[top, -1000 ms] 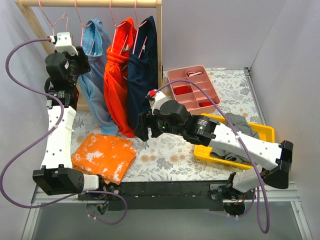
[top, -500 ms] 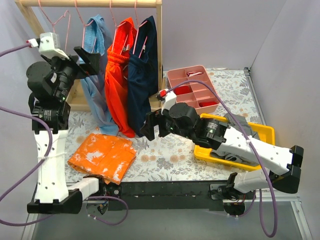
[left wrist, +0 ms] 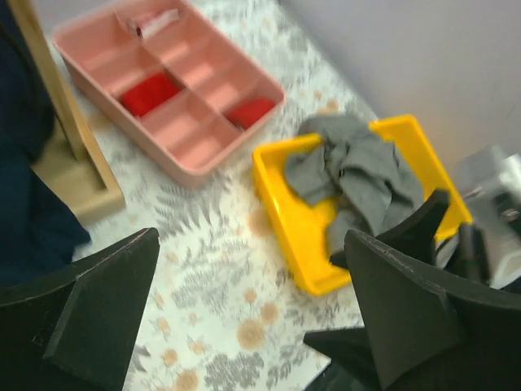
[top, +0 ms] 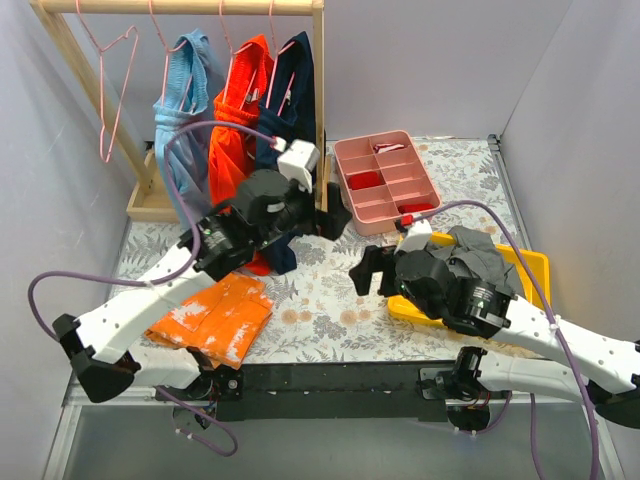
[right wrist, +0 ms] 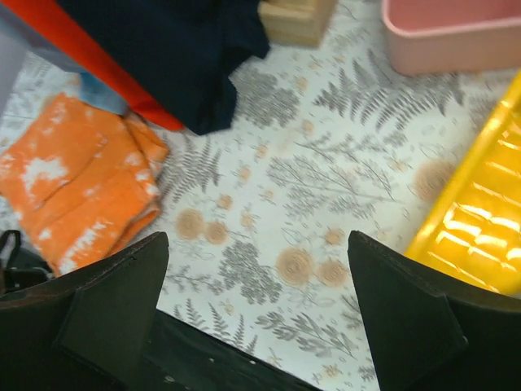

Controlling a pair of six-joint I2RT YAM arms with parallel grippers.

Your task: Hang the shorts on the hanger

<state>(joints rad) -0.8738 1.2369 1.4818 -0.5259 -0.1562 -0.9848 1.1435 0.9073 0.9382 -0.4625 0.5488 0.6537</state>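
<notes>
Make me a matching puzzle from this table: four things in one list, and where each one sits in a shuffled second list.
Things:
1. blue shorts
2. grey cloth
3. folded orange cloth
4. bare hanger

Places:
A. in the yellow tray
B. hung at the left end of the rail
C. flat on the table
D. hung on the rail next to the orange shorts

Pairs: 1-D, 2-A, 3-C, 4-B.

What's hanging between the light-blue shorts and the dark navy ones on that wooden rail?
The orange shorts hang there, with the light-blue shorts on one side and the navy shorts on the other. The top view shows this.
</notes>
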